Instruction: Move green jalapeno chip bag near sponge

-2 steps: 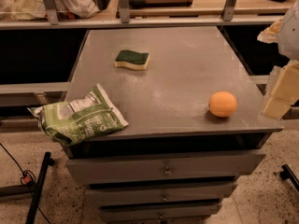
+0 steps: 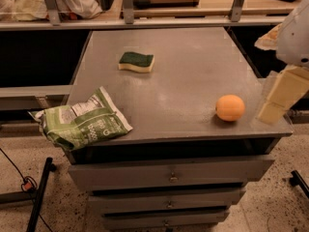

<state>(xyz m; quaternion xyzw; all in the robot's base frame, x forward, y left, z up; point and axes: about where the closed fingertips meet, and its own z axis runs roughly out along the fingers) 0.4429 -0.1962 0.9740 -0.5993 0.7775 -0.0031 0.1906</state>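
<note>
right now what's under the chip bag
The chip bag lies on the table's front left corner, its left end hanging past the edge over the floor. Anything beneath it is covered. The gripper hangs at the table's right edge.

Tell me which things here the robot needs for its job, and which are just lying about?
For the job: the green jalapeno chip bag, overhanging the cabinet's front left corner; the sponge, farther back; the gripper, at the right edge, apart from both.
Just lying about: the round orange fruit near the gripper; the pale bundle on the back shelf.
</note>
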